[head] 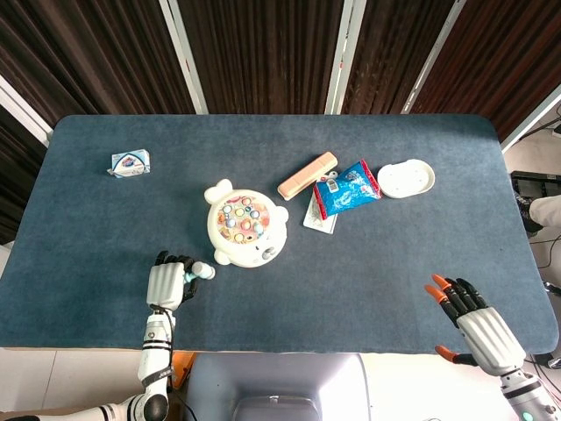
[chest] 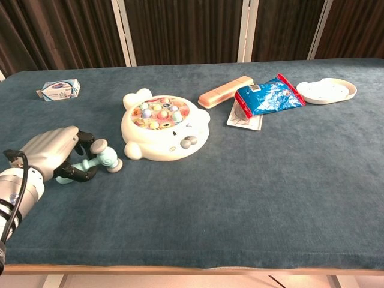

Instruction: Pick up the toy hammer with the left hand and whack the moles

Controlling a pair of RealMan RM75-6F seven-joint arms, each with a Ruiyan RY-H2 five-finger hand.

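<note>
Blue cloth covers the bench (chest: 252,198); nearest, the left hand (chest: 53,155) curls its fingers around the toy hammer (chest: 101,157), low beside the mole game (chest: 164,128). Grasping looks underway; next, lifting and swinging over the moles

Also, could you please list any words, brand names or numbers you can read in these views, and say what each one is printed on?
Nothing can be read for certain.
Small blue and white box: print too small.
Blue snack bag: white label blurred.
Card under the bag: markings unreadable.
Mole game: no visible text.
</note>
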